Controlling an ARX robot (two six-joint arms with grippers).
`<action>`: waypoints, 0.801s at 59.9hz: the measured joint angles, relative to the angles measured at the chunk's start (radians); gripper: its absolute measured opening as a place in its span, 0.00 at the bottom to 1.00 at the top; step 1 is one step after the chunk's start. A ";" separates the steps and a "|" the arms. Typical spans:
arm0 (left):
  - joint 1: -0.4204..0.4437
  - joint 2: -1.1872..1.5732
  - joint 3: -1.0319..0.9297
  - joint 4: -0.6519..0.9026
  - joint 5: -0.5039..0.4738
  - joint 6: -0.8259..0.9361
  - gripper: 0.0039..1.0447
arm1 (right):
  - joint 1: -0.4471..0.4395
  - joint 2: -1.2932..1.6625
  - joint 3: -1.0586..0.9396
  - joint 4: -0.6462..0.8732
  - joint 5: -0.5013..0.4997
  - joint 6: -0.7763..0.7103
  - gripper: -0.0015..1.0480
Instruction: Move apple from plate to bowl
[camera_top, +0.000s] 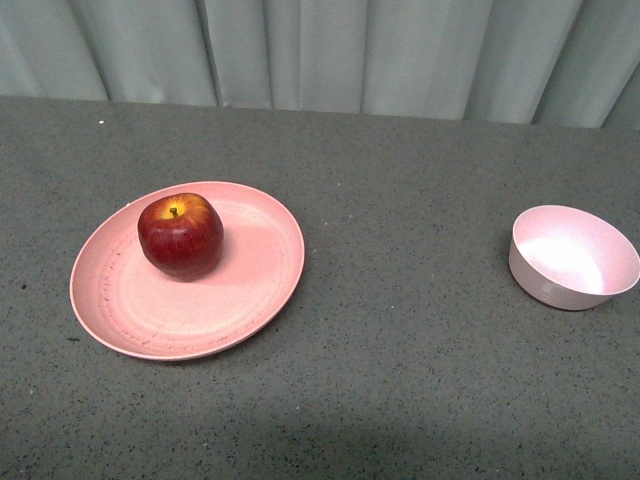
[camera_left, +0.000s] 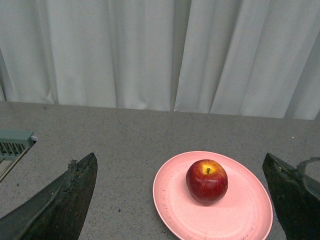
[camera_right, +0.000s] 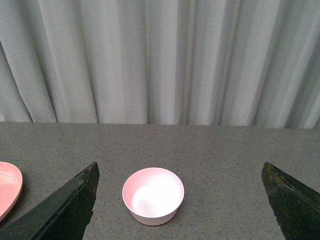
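A glossy dark-red apple (camera_top: 181, 235) with a yellow patch round its stem sits upright on the far left part of a wide salmon-pink plate (camera_top: 240, 290), left of the table's middle. A small pale pink bowl (camera_top: 572, 257) stands empty at the right edge. Neither arm shows in the front view. In the left wrist view the apple (camera_left: 207, 181) on the plate (camera_left: 240, 215) lies ahead of my open left gripper (camera_left: 181, 200), well apart from its fingers (camera_left: 65, 205). In the right wrist view the bowl (camera_right: 153, 195) lies ahead of my open, empty right gripper (camera_right: 181, 200).
The grey speckled table (camera_top: 400, 380) ends at a pale pleated curtain (camera_top: 320, 50) along its far edge. A grey-green vented box (camera_left: 14, 142) sits at the table's side in the left wrist view. A sliver of the plate (camera_right: 7, 192) shows in the right wrist view.
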 joint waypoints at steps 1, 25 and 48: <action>0.000 0.000 0.000 0.000 0.000 0.000 0.94 | 0.000 0.000 0.000 0.000 0.000 0.000 0.91; 0.000 0.000 0.000 0.000 0.000 0.000 0.94 | 0.000 0.000 0.000 0.000 0.000 0.000 0.91; 0.000 0.000 0.000 0.000 0.000 0.000 0.94 | 0.000 0.000 0.000 0.000 0.000 0.000 0.91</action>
